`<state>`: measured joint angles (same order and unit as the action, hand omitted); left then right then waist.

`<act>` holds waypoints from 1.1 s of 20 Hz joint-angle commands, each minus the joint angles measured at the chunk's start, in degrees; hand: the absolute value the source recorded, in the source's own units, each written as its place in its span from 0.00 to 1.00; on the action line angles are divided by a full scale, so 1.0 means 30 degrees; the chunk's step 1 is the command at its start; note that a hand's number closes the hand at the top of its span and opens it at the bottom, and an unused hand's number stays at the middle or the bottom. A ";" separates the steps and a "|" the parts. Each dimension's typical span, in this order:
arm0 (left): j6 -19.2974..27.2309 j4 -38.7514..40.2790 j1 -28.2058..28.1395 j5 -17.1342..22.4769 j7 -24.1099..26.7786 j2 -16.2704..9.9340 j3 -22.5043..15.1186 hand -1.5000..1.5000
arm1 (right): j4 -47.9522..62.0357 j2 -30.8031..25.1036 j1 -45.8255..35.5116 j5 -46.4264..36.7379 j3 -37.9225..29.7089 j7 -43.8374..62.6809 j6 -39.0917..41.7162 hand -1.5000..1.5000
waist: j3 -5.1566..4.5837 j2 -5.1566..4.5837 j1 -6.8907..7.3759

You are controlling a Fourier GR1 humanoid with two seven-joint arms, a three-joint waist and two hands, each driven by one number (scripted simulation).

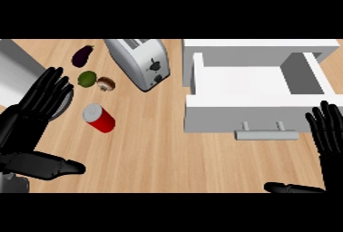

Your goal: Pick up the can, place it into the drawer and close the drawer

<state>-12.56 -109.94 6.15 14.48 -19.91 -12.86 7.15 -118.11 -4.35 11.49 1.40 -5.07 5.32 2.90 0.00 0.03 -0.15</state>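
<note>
A red can [99, 118] with a silver top stands upright on the wooden counter, left of centre. My left hand [35, 118] is open just left of it, fingers straight and pointing up, thumb spread below; it does not touch the can. The white drawer [254, 113] stands pulled open at the right, its inside bare, with a grey bar handle [266, 134] on its front. My right hand [330, 136] is open at the right edge, fingers up, beside the drawer's front corner.
A silver toaster [140, 61] stands behind the can. A purple eggplant [82, 55], a green lime [88, 78] and a brown mushroom [106, 83] lie at the back left. A grey plate [64, 103] is partly hidden under my left hand.
</note>
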 commanded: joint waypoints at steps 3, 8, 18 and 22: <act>0.0753 0.0704 0.0994 -0.0603 -0.0512 0.0489 -0.0008 0.00 | -0.1033 -0.1012 0.0327 0.1702 -0.1961 0.0618 0.1116 0.00 | 0.0000 0.0004 -0.0047; -0.0545 0.4374 0.1529 -0.1392 0.2243 0.0470 0.0130 0.00 | 0.0257 0.0009 0.0939 0.0149 -0.1023 -0.1265 0.1231 0.00 | -0.0001 -0.0014 -0.0047; -0.0764 0.7878 0.1837 -0.2489 0.5288 0.0525 0.0774 0.00 | -0.0550 -0.0082 0.1471 0.0715 -0.2018 -0.0744 0.1968 0.00 | -0.0004 -0.0009 -0.0042; -0.0739 1.0943 0.2474 -0.3581 0.7385 0.0398 0.0833 0.00 | 0.1198 -0.0089 0.0823 0.0643 -0.2152 -0.1980 0.2365 0.00 | -0.0004 -0.0034 -0.0071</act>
<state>-14.03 -85.08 11.63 5.71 -3.03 -10.47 8.46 -117.96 -4.03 14.98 3.11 -10.28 1.80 8.68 -0.02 0.00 -0.30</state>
